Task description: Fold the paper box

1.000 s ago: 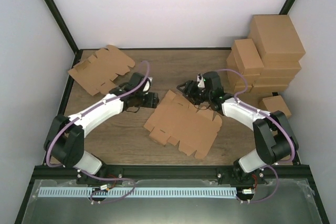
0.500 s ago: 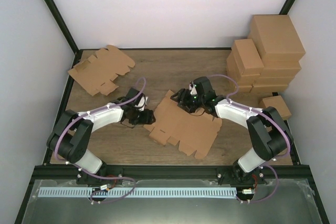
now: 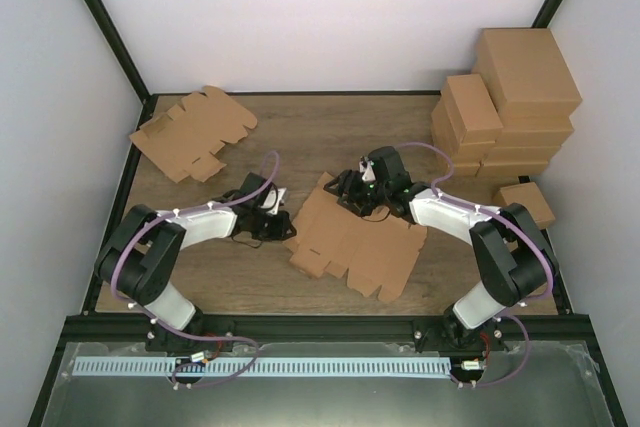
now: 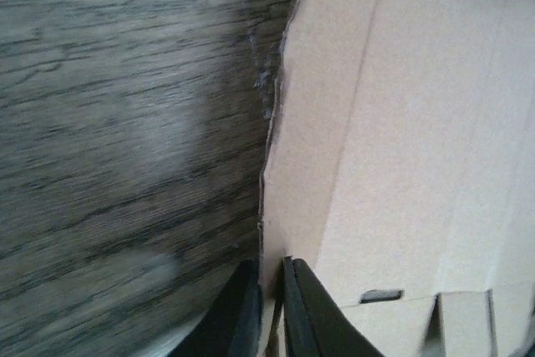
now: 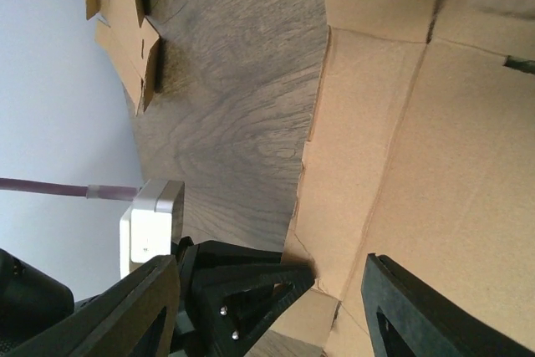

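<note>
At the far left of the table (image 3: pixel 300 137) we see a notched brown blank. It lies flat, well apart from everything else.

Nearer and to its right, the left arm reaches low across the wood. The left gripper (image 3: pixel 277 225) sits at the left edge of the box (image 3: pixel 352 242). In the left wrist view its two black fingers (image 4: pixel 305 311) stand almost together with the cardboard's edge between them. We read it as clamped on that edge, close to a small slot cut in the sheet.

The box lies unfolded in the middle of the table. It is one thin brown sheet with creases showing and tabs along its near side.

The right gripper (image 3: pixel 352 197) hangs over the far left corner of the box, with its wide black fingers (image 5: pixel 426 319) spread far apart and nothing held between them. In the right wrist view one finger is on the bare-wood side and the other is over the cardboard. Neither tip touches the sheet. The two grippers are near each other at this corner.

At the far right, plain brown cartons (image 3: pixel 505 97) are stacked against the wall. A small carton (image 3: pixel 527 202) sits just nearer, beside the right arm.
</note>
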Action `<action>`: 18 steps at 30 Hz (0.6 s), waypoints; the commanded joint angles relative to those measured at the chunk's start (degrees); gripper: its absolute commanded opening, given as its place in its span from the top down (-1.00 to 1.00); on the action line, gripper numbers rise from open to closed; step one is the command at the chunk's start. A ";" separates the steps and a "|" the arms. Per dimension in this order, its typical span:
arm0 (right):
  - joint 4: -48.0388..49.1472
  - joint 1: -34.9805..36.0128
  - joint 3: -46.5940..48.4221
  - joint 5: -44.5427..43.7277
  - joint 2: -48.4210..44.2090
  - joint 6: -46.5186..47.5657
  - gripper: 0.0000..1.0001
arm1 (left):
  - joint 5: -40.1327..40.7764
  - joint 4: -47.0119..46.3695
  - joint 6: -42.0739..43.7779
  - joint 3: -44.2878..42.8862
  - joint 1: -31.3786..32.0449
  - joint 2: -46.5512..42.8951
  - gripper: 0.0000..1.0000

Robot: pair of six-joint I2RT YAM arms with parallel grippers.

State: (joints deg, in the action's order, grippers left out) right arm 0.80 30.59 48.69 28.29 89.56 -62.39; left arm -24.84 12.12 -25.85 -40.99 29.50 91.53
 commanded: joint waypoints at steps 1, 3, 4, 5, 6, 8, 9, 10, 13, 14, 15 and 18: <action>-1.45 0.35 1.76 0.34 -0.01 0.69 -0.24 | -2.14 -3.42 -0.02 0.78 -0.14 -0.53 0.92; -1.82 0.30 1.83 0.33 -0.04 0.66 -0.24 | -2.21 -3.44 0.20 0.75 -0.10 -1.79 0.93; -2.35 0.34 1.96 0.18 -0.08 0.46 -0.24 | -1.77 -2.73 0.49 0.52 0.01 -2.66 0.93; -3.43 0.35 2.20 -0.28 -0.16 0.10 -0.24 | -0.72 -1.43 1.01 -0.04 0.33 -3.55 0.92; -4.41 0.35 2.65 -0.74 -0.24 -0.18 -0.24 | 1.00 0.22 1.54 -0.89 0.87 -4.49 0.92; -7.18 0.39 4.01 -1.46 -0.47 -0.44 -0.26 | 6.24 4.12 3.10 -3.11 3.33 -6.65 0.93; -8.09 0.43 4.70 -1.89 -0.71 -0.59 -0.28 | 9.76 5.69 3.76 -4.15 5.18 -7.56 0.92; -8.67 0.44 5.27 -2.26 -0.94 -0.64 -0.36 | 13.44 7.08 4.27 -5.28 7.14 -8.48 0.93; -10.18 0.52 7.16 -3.76 -1.55 -1.14 -0.63 | 26.41 10.78 5.01 -8.89 14.86 -10.20 0.92; -10.40 0.59 7.73 -3.91 -1.58 -1.15 -0.64 | 31.80 11.95 5.01 -10.07 17.39 -10.18 0.92; -10.69 0.61 8.27 -4.01 -1.54 -1.22 -0.64 | 35.29 12.94 5.06 -10.98 20.01 -10.17 0.93; -11.32 0.85 9.33 -4.25 -1.41 -1.87 -0.62 | 42.33 14.57 4.87 -12.69 24.03 -10.21 0.92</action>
State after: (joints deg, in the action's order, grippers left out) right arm -8.03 30.74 54.74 25.78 89.38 -63.07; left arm 1.30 21.74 -22.17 -51.53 49.17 82.02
